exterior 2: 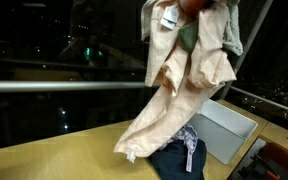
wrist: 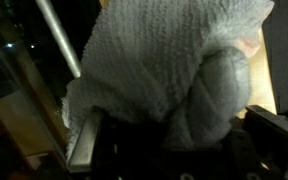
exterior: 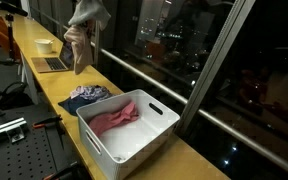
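Presently the step in hand, by my judgement, is a carry: cloth is lifted and has not been put down.

Well beyond the bin (exterior: 156, 137), at the far end of the desk (exterior: 52, 86), stand a bowl (exterior: 45, 45) and a laptop (exterior: 52, 63), both untouched. Nearer the bin, the beige cloth (exterior: 79, 45) hangs in the air, high above the desk, its lower hem clear of the surface in an exterior view (exterior 2: 174, 95). The end effector (wrist: 174, 140) is pressed together on a bunched fold of a grey cloth, seen in the wrist view. Just beside the bin lies a pile of dark clothes (exterior: 89, 96). Inside the bin sits a pink cloth (exterior: 114, 118).

The next move calls for a lowering and then the grip opened. The hanging hem must come down onto the dark clothes beside the bin without snagging.
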{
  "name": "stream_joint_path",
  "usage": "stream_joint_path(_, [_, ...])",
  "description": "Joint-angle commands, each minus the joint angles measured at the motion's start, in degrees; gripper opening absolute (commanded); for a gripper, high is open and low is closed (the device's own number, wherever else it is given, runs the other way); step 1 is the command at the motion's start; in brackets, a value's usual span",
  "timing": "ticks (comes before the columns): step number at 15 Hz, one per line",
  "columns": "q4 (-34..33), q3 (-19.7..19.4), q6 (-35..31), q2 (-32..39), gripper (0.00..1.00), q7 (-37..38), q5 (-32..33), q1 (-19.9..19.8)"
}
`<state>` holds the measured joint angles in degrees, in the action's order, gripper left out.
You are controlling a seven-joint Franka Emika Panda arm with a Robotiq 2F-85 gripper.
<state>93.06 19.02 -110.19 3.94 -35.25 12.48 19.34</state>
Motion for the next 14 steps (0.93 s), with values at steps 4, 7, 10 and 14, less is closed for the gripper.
stream_joint_path(4, [2.86,-2.29,-3.60,5.75,0.02,-6.57,-11.67,-5.06])
stream_joint_path(7, [4.20,-1.80,-3.74,9.23,0.02,-9.09,-16.08,-6.34])
stream_joint_path(10, [4.77,-1.32,-3.20,11.41,0.02,-11.40,-19.67,-6.87])
stream_joint_path(14, [6.47,-1.57,-3.77,11.18,0.42,-11.84,-19.22,-6.91])
